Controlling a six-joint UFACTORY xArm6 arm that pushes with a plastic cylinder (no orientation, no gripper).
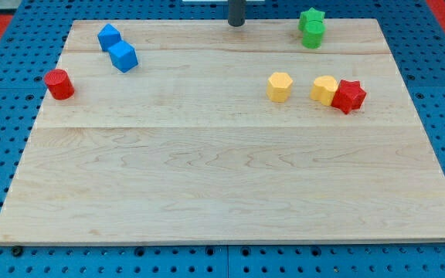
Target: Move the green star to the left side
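Observation:
The green star (311, 16) lies at the view's top right of the wooden board (222, 185), touching a green cylinder (313, 35) just below it. My tip (236, 24) is at the board's top edge, about a hundred pixels to the left of the green star and apart from every block.
Two blue blocks (109, 36) (123, 56) lie at the top left, with a red cylinder (59, 83) below them near the left edge. Two yellow blocks (280, 86) (324, 89) lie right of centre; a red star (349, 96) touches the right one.

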